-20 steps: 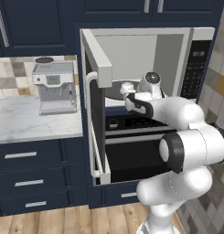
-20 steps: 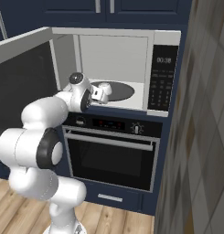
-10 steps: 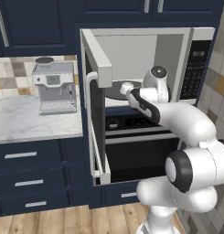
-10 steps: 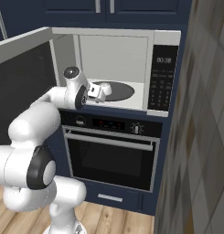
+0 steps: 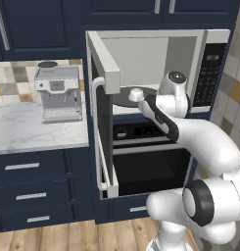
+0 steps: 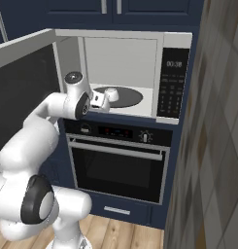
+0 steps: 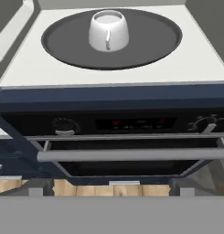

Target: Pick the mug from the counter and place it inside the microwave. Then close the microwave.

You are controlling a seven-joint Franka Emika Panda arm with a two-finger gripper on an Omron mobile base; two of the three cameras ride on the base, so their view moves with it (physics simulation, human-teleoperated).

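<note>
You see the mug (image 7: pixel 109 31) sitting on the dark turntable (image 7: pixel 150 45) inside the open microwave (image 6: pixel 140 44); your gripper (image 6: pixel 100 101) hangs spread and empty just outside.

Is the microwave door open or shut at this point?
Open. The microwave door is swung wide to the left, leaving the pale interior exposed with the mug upside down on the dark turntable.

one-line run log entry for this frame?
stage: mug placed, door pending | mug: upside down on turntable in microwave | tool: open, empty, outside the opening | door: open
</note>
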